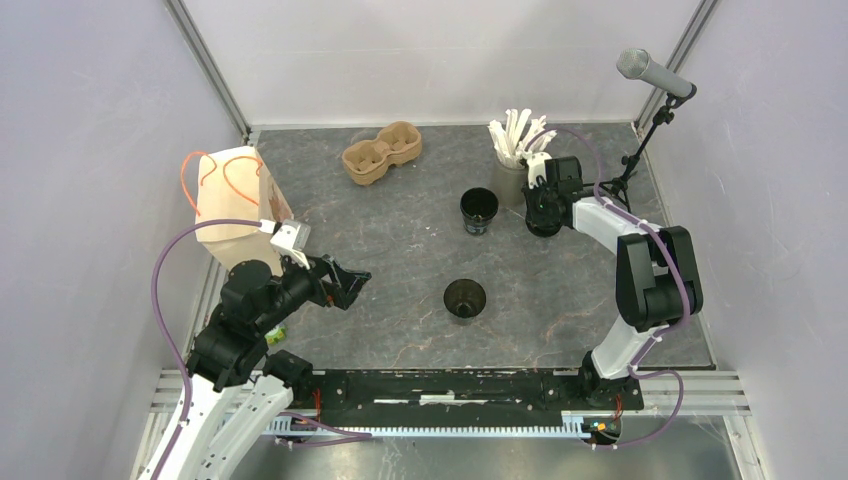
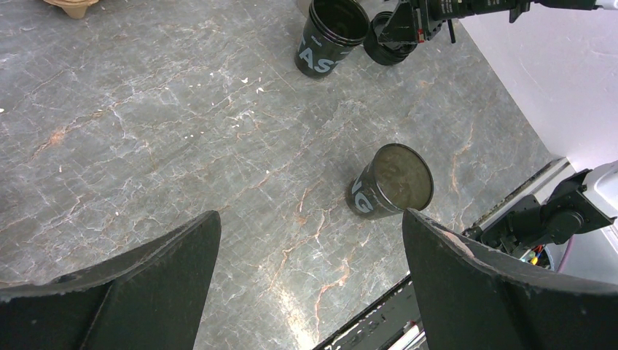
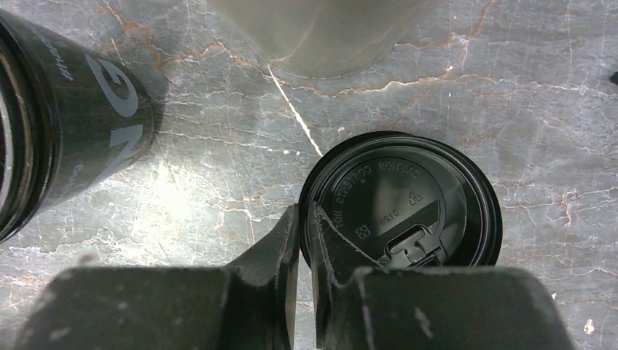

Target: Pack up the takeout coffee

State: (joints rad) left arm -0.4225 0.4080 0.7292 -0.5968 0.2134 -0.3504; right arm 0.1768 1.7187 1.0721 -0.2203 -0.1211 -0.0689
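From above, my left pincer [image 1: 350, 284] hangs spread wide over the bench [image 1: 400, 250], touching nothing. My right pincer [image 1: 545, 207] is down low just beside the stick cup [image 1: 508, 180]. Two open black cups stand apart mid-bench: the far cup [image 1: 479, 210] near the right pincer, the near cup [image 1: 465, 298] closer to the arm bases. The carrier [image 1: 381, 153] sits at the back and the bag [image 1: 235, 200] at the left.

On the left wrist view, the wide fingers frame the near cup. It stands upright and lidless, with white lettering on its wall. Its inside is dull and dark, and I can't tell whether it holds liquid. Beyond it, the lid [image 2: 384, 51] lies under the right pincer, beside the far cup.

On the right wrist view, the fingers are almost together, pinching the lid's left rim, one outside and one inside. The lid is glossy black and round, with embossed lettering and a sip flap. It seems to lie flat on the bench.

I judge the step to be fetching the lid to cap a cup. I'd make the pinch firm and lift straight up. Then I'd level and centre the lid over the far cup before pressing. A one-edge pinch may let it droop.
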